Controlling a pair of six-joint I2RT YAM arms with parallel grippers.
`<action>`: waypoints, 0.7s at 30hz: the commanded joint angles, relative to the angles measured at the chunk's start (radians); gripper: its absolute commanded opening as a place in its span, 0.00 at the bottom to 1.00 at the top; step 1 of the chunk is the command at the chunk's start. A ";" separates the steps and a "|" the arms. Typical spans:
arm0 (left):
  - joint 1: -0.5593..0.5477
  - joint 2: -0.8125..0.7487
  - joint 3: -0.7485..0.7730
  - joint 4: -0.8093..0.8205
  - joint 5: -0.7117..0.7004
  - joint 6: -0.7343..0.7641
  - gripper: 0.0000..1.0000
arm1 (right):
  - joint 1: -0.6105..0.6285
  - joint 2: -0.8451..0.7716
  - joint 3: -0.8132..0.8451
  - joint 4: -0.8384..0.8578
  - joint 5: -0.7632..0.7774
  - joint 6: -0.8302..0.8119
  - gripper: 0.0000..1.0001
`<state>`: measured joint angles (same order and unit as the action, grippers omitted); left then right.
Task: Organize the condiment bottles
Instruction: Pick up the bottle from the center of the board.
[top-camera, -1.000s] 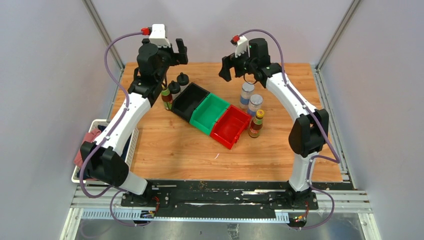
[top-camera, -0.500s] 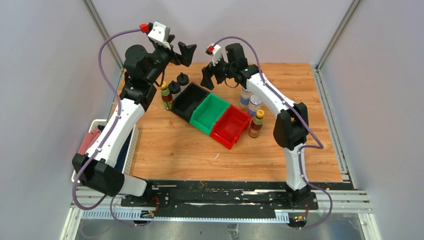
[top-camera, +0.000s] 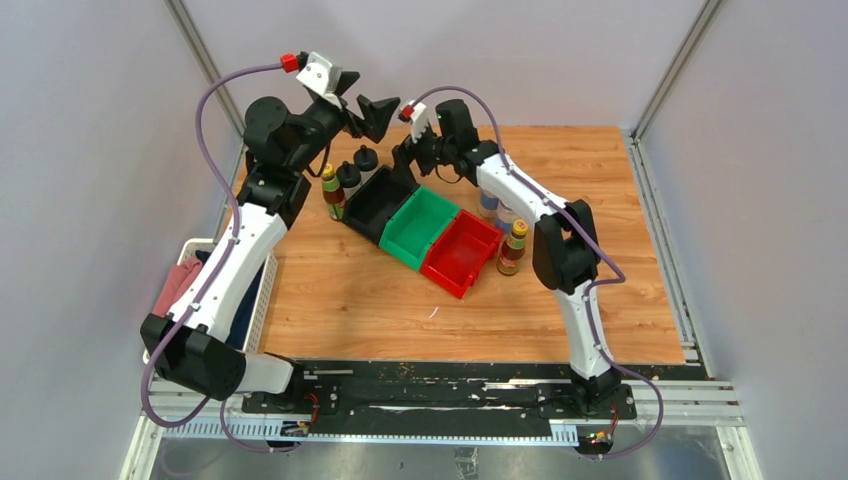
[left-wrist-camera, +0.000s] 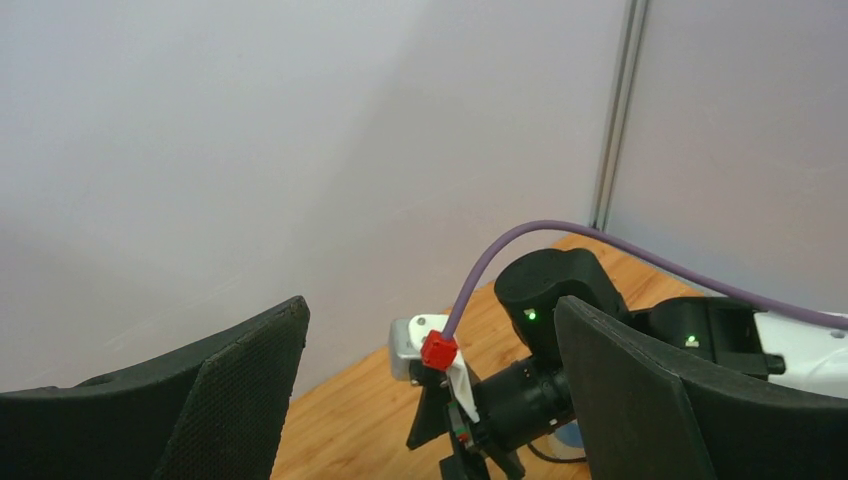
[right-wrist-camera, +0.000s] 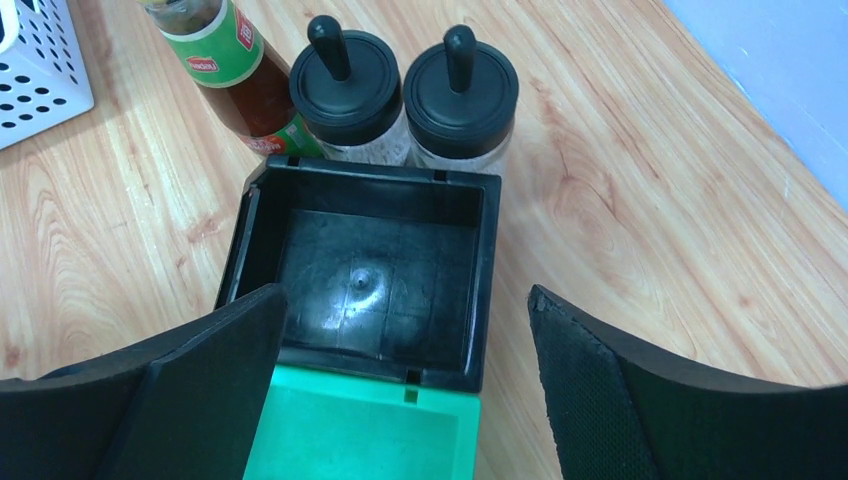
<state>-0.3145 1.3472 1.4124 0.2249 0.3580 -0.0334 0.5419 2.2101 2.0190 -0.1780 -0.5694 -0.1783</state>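
On the table a black bin is set. The right gripper, held above the bin, and the raised left gripper are both spread wide and empty. Two black-capped bottles and a brown bottle are stood just beside the bin. Because they are packed so closely, a neighbour may be toppled during a grasp.

No legible print, even on bottle label.

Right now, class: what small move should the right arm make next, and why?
Probably ease the right pincer forward past the black bin and down around a black-capped bottle: it is open, empty, above the empty bin, with both such bottles standing just beyond.
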 joint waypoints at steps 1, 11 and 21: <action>0.000 -0.019 -0.016 0.038 0.035 -0.002 1.00 | 0.047 0.053 0.038 0.082 0.002 -0.003 0.93; 0.000 -0.047 -0.031 0.059 0.040 -0.009 1.00 | 0.142 0.100 0.057 0.098 0.035 -0.057 0.91; 0.000 -0.123 -0.033 0.087 0.100 -0.055 1.00 | 0.210 0.108 0.091 0.084 0.038 -0.102 0.90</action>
<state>-0.3145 1.2659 1.3834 0.2676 0.4152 -0.0601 0.7246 2.3054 2.0563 -0.0967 -0.5457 -0.2382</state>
